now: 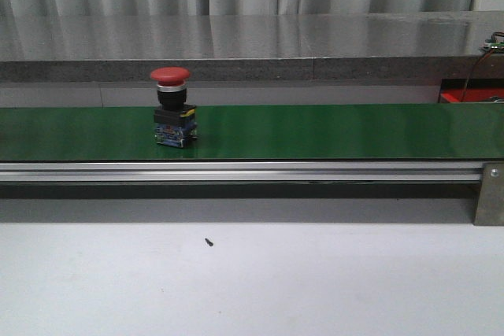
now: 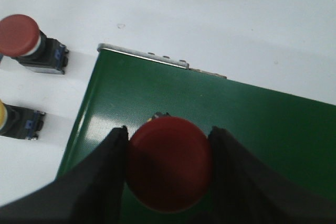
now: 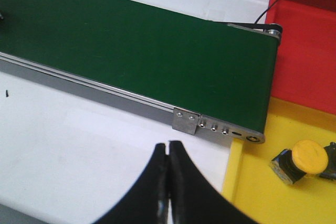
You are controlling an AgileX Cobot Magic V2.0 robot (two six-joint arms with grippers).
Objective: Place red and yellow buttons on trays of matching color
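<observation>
a red button (image 1: 172,118) stands upright on the green belt (image 1: 331,131), toward the robot's left side. in the left wrist view the left tool (image 2: 169,150) has one finger on each side of a red button cap (image 2: 169,162) over the belt end; whether the fingers really press it i cannot tell. beside that belt end, on the white desk (image 2: 210,19), lie one more red button (image 2: 29,43) and a yellow one (image 2: 16,121). the right tool (image 3: 168,174) has its fingers together, holding nothing, above the desk. near it a yellow button (image 3: 304,162) lies in the yellow tray (image 3: 262,198), next to the red tray (image 3: 307,45).
</observation>
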